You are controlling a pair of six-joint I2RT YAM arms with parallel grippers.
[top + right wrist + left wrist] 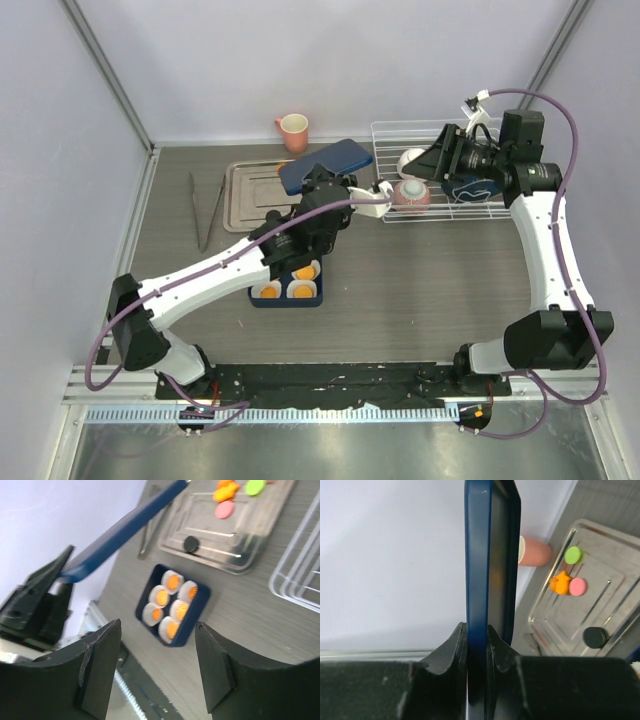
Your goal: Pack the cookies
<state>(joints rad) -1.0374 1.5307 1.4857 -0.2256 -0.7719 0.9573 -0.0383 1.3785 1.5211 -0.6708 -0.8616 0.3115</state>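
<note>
My left gripper [476, 627] is shut on the edge of the dark blue lid [487, 555], which it holds up above the table [325, 165]. Below it stands the dark blue box [172, 605] with several white cups, an orange cookie [173, 582] in each. More cookies lie loose on the metal tray [555, 625]: green [573, 555], orange [560, 582], pink [577, 586] and black [595, 637]. My right gripper [158, 625] hangs open high over the table with nothing between its fingers; in the top view it is over the wire rack [428, 165].
A pink mug [293, 130] stands behind the tray. Metal tweezers [208, 210] lie left of the tray. The white wire rack [480, 205] at the back right holds a pinkish bowl [411, 196]. Walls close in the left and right sides.
</note>
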